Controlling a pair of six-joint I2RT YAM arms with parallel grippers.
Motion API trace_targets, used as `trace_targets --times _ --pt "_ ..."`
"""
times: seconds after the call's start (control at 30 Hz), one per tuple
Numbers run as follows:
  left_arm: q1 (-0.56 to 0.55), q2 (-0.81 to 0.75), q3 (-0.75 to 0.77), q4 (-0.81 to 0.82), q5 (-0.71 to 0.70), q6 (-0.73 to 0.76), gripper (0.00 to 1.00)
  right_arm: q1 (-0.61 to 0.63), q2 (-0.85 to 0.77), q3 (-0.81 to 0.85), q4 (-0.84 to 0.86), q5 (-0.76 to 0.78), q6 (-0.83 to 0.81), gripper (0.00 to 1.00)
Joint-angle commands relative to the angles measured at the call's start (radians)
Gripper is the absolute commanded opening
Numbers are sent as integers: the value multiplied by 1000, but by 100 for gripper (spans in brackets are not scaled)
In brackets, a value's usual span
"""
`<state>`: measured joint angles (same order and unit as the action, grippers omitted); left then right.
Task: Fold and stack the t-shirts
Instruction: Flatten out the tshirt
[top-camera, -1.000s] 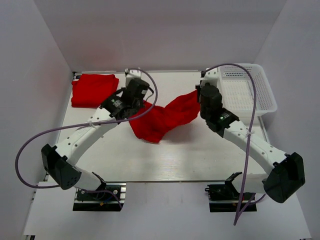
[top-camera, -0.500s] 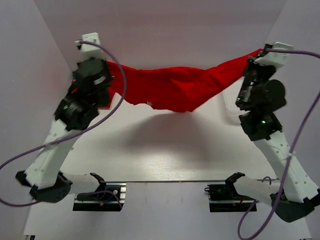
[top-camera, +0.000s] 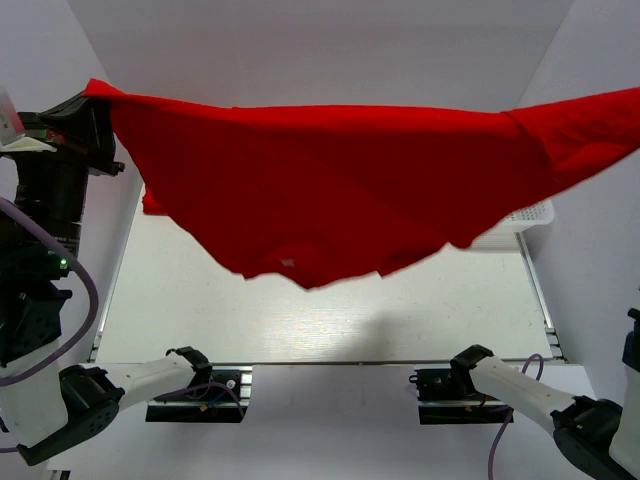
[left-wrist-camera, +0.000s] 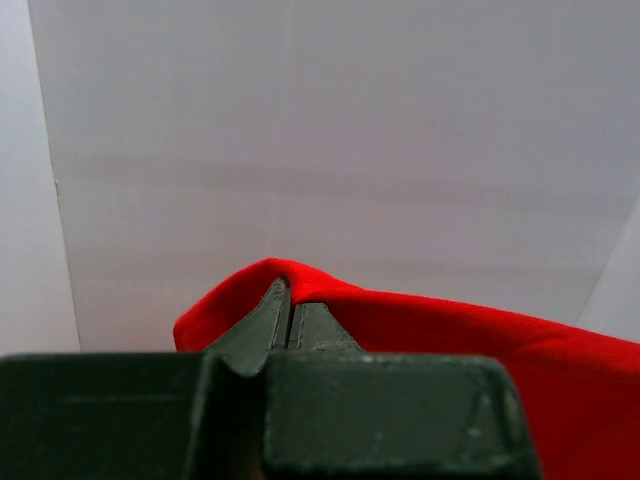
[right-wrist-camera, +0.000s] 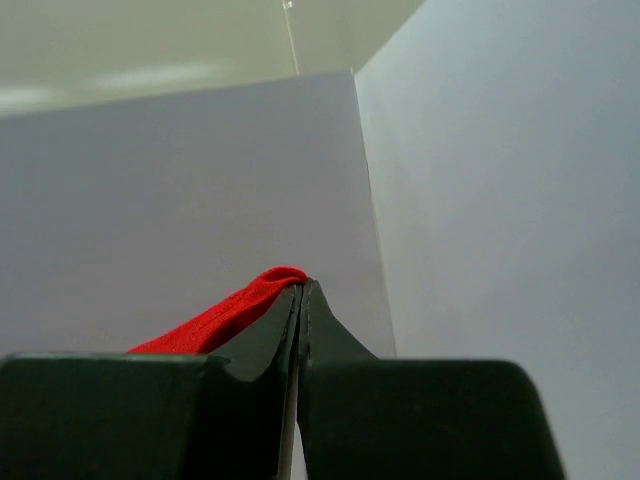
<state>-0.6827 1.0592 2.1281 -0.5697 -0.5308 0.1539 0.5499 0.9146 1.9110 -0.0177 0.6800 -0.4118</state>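
Soft and light, the t-shirt (top-camera: 330, 190) sags between the left end effector (left-wrist-camera: 289, 300) and right end effector (right-wrist-camera: 301, 292), each clamped on an opposite corner, likely the best holds.

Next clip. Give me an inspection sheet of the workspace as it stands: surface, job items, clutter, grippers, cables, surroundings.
Surface: white table, with the shirt's shadow on it.
Job's things: one red t-shirt stretched wide in the air above the table, its neck label showing. A red patch at the table's far left is mostly hidden and may be another shirt.
Clutter: white mesh basket at the far right, largely hidden by the shirt.
Grippers: left gripper shut on one end of the shirt; right gripper shut on the other end, outside the top view.
Cables: purple cable loops beside the left arm; second purple cable near the right base.
Surroundings: plain white walls.
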Motion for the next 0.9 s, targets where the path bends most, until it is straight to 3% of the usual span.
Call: trace_targets --times 0.0,0.07,0.17,0.2,0.23,0.33,0.4,0.43,0.53,0.57,0.63,0.67,0.7,0.73,0.77,0.8,0.83,0.87 --pt "6 -4 -46 45 -24 30 0 1 -22 -19 -47 -53 19 0" --pt "6 22 -85 56 -60 30 0 -2 -14 -55 -44 -22 25 0" --pt "-11 80 -174 85 -190 30 0 -1 1 -244 7 73 48 0" --pt "-11 138 -197 85 -211 16 0 -1 13 -338 270 101 60 0" --pt "6 169 -244 76 -225 -31 0 -7 17 -381 66 113 129 0" --pt "15 281 -367 37 -290 -173 0 -8 79 -616 67 196 282 0" --pt "43 332 -478 22 -240 -253 0 -18 163 -690 64 237 347 0" --pt "73 394 -514 22 -216 -316 0 -36 196 -770 38 237 470 0" --pt "161 530 -586 13 -131 -411 0 -79 400 -805 -51 118 625 0" --pt "181 655 -586 13 -101 -412 0 -115 569 -796 -44 95 639 0" --pt "227 793 -496 2 -86 -412 0 -136 683 -683 -71 50 630 0" --pt "256 940 -367 -51 -86 -403 0 -159 840 -541 -144 52 630 7" --pt "256 941 -277 -94 -63 -402 0 -166 889 -540 -171 29 631 17" --pt "268 1087 -187 -135 -52 -402 5 -171 926 -493 -198 20 643 30" --pt "291 1154 -86 -183 -34 -402 18 -182 995 -374 -279 0 650 39" --pt "302 1209 84 -247 -23 -389 37 -185 998 -356 -289 -22 636 61" --pt "302 1257 149 -266 -14 -389 81 -185 998 -345 -286 -61 634 67" --pt "316 1304 224 -277 27 -369 100 -185 983 -345 -280 -83 622 73"
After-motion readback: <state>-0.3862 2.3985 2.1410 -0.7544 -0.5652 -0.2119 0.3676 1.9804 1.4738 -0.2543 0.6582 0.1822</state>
